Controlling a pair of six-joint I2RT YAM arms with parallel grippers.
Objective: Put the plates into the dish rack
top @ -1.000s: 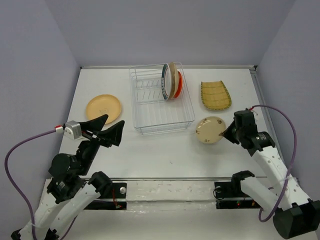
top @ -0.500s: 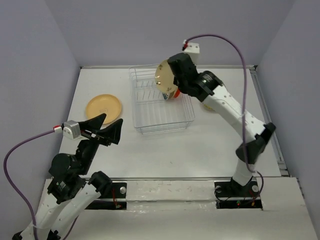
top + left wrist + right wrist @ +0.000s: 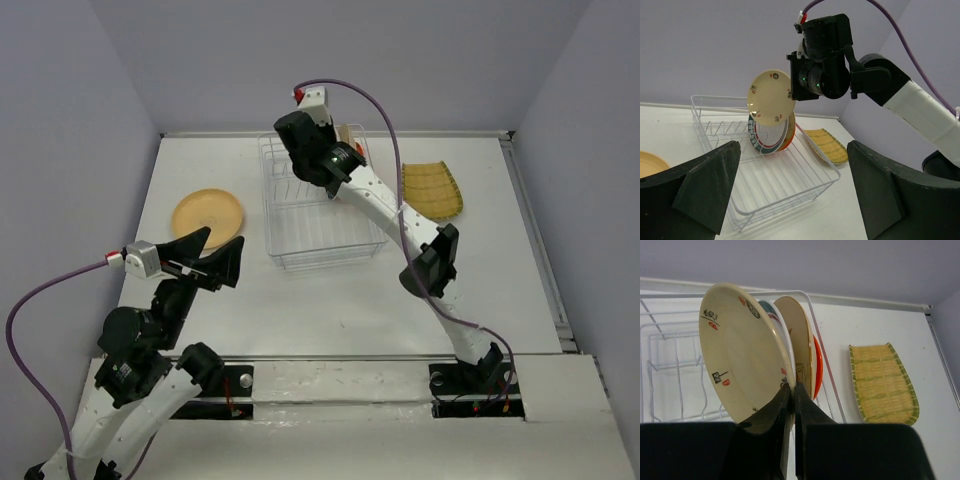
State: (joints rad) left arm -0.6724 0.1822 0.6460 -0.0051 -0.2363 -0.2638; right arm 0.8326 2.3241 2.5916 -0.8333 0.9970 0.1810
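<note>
While three plates point(image 3: 765, 141) stand in the dish rack point(image 3: 325, 262), right fingers point(image 3: 790, 397) pinch a fourth plate point(image 3: 742, 355) above it. Tan plate point(image 3: 208, 213), ribbed plate point(image 3: 432, 190) wait beside it; left fingers point(image 3: 228, 262) gape empty.

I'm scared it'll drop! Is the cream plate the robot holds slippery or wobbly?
Probably stiff: the cream plate shows no bend though the right gripper pinches only its rim. Likely slippery, as it looks smooth and glossy. It might swing, since most of it sticks out beyond the grip.
</note>
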